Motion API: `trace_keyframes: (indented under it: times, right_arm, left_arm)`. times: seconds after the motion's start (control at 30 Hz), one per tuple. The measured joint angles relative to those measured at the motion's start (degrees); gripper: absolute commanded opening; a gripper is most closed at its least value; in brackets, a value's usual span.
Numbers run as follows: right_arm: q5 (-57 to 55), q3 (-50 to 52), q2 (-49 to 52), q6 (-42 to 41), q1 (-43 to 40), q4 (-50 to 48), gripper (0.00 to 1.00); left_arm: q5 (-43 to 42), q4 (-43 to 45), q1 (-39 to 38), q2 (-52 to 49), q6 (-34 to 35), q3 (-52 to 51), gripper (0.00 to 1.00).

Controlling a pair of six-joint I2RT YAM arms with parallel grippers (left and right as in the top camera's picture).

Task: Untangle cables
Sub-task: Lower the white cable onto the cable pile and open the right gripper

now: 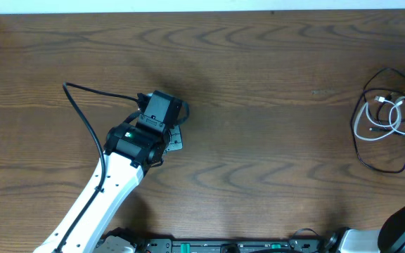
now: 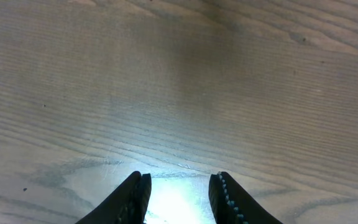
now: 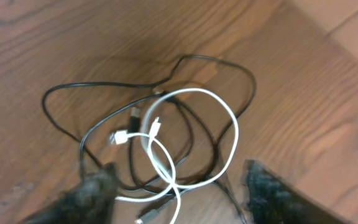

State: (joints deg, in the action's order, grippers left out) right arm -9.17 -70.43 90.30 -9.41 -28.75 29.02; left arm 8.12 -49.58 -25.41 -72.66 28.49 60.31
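Wood-grain surface [image 1: 273, 63], two robot arms. Left of the middle, the left hand [image 2: 179, 193] hovers with its fingers partly apart and nothing between them, the arm's own thick black cord [image 1: 83, 116] trailing beside it. At the right edge lie two thin cables, one black cable [image 3: 45, 99] and one white cable [image 3: 236, 130], looped through each other in a loose tangle with small plugs near its middle. The right hand [image 3: 180, 171] hangs over them, fingers spread wide, gripping nothing.
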Motion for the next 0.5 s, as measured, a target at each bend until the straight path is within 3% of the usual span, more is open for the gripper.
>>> trace_keyframes:
  times: [0.5]
  right_arm:
    - [18.69, -0.02, 7.21, -0.57, 0.42, 3.63, 0.74]
  left_arm:
    - [0.0, 0.02, 0.0, 0.0, 0.0, 0.0, 0.36]
